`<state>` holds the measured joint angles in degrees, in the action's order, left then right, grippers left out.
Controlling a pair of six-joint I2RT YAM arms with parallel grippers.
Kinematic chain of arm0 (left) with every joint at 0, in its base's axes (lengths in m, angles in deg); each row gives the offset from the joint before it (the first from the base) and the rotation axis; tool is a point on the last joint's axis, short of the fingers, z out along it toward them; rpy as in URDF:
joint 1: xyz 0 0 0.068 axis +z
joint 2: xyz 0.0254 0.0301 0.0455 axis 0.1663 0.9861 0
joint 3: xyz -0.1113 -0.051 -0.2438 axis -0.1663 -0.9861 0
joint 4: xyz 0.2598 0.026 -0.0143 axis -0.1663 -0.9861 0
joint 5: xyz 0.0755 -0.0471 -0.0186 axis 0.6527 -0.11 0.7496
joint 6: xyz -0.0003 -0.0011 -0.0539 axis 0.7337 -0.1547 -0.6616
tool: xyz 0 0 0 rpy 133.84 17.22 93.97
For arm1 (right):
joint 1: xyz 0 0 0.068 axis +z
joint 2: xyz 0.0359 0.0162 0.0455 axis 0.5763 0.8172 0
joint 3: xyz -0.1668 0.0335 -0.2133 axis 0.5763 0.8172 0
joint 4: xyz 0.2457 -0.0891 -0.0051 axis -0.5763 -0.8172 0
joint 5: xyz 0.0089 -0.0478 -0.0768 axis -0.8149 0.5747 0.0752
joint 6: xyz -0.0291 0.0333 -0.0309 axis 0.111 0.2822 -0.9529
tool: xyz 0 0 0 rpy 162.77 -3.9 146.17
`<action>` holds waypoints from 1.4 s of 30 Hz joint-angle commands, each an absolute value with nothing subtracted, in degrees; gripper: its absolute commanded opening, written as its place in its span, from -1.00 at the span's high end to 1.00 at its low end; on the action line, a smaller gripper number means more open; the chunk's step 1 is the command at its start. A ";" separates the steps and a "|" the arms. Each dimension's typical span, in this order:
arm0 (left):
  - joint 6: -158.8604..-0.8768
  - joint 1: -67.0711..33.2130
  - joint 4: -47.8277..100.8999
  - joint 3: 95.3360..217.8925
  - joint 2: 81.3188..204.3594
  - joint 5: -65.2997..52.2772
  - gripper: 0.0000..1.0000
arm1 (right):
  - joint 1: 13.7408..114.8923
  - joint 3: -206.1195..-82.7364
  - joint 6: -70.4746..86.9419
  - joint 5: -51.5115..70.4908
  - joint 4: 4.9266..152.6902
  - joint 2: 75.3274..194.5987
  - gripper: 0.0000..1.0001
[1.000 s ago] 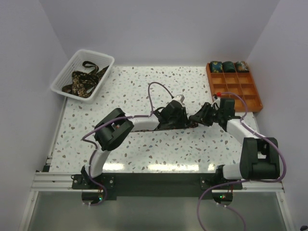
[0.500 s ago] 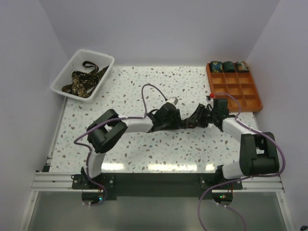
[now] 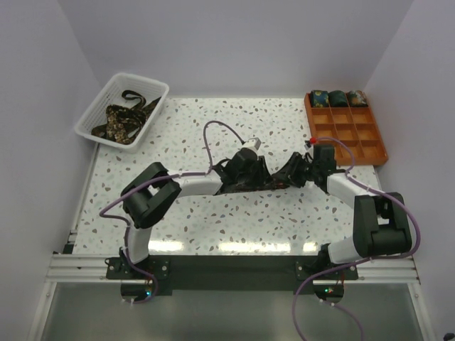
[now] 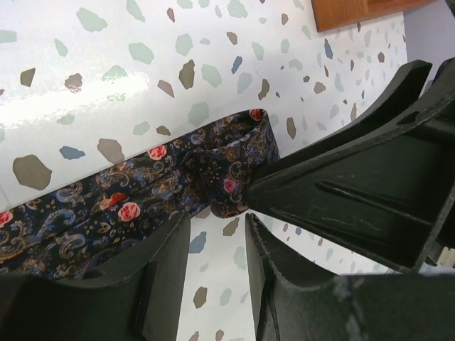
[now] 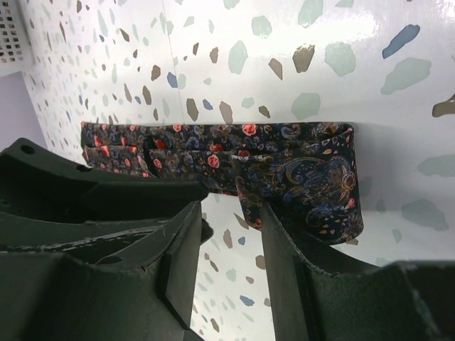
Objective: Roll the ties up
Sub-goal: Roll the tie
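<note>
A dark floral tie point(image 3: 274, 184) lies flat across the middle of the table, with one end folded over itself point(image 5: 320, 192). It also shows in the left wrist view point(image 4: 142, 206). My left gripper point(image 3: 250, 176) is open and low near the tie's folded end, its fingertips point(image 4: 170, 249) at the fabric's edge. My right gripper point(image 3: 293, 172) is open at the folded end, and one finger point(image 5: 284, 241) touches the fold. The two grippers face each other closely. Three rolled ties point(image 3: 337, 97) sit in the orange tray's back row. More loose ties point(image 3: 121, 119) lie in the white basket.
The white mesh basket point(image 3: 153, 85) stands at the table's back left corner. The orange gridded tray point(image 3: 355, 138) stands at the back right. Purple cables loop above both arms. White walls close in the table on three sides.
Both grippers have shifted left along the tie, and the right gripper has stayed close to the left one. The tie stays on the table.
</note>
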<state>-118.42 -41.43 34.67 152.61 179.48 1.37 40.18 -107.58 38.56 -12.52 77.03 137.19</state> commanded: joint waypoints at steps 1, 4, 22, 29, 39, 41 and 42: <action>-119.27 -41.32 36.91 155.72 181.68 0.87 0.17 | 40.64 -108.87 40.70 -11.87 79.23 137.82 0.14; -119.62 -41.41 37.44 156.08 182.65 0.61 0.20 | 40.64 -108.78 41.14 -11.79 80.45 137.90 0.14; -120.41 -41.67 35.95 157.83 185.82 1.58 0.39 | 39.41 -114.58 34.39 -3.62 67.82 132.99 0.10; -120.15 -41.76 35.60 157.57 185.47 1.57 0.43 | 35.37 -113.88 31.22 -7.39 67.89 136.23 0.09; -120.23 -41.76 35.33 157.13 185.30 1.57 0.54 | 33.52 -111.77 30.60 -12.40 73.33 141.85 0.09; -120.23 -41.76 35.24 157.04 185.38 1.40 0.55 | 33.61 -111.51 30.69 -14.24 74.39 142.47 0.09; -120.32 -41.76 35.24 157.04 185.47 1.40 0.56 | 33.52 -111.25 30.77 -14.86 74.83 142.74 0.09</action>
<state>-119.84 -41.56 34.56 156.72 185.71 0.93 33.61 -111.95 31.77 -11.16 71.48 142.28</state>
